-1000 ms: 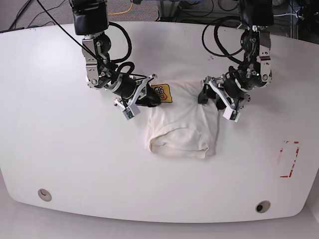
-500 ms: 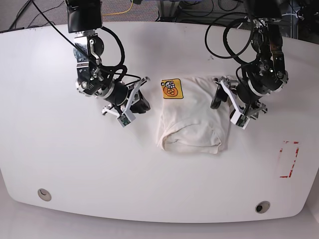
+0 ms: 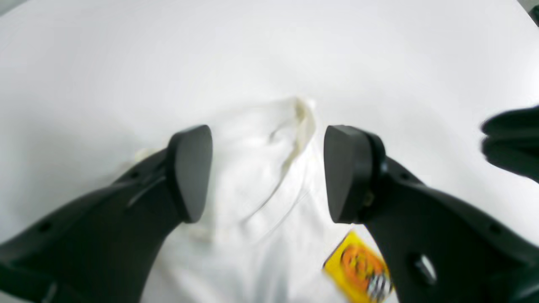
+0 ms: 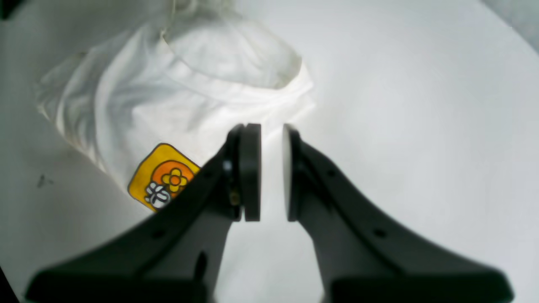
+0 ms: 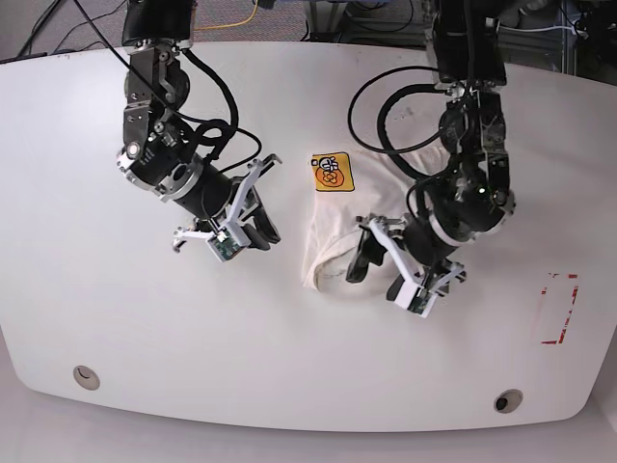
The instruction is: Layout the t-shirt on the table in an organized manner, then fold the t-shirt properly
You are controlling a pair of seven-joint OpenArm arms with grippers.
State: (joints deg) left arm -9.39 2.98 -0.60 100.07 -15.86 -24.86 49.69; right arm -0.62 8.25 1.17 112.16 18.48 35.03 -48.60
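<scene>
The left gripper has swung over the rumpled cotton t-shirt, spread wide; right gripper nearly clenched, empty.

T-shirt bunched near centre of the surface, patch at its far left corner in base view. Right gripper just left of it; left gripper over its near edge. Grommet holes along near edge.

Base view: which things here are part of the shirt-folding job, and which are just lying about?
Part of the job:
- t-shirt, bunched, yellow patch up
- table
- left gripper, open over the shirt
- right gripper, nearly closed, empty

Lying about:
- red tape marks
- two grommet holes
- cables behind the table
</scene>
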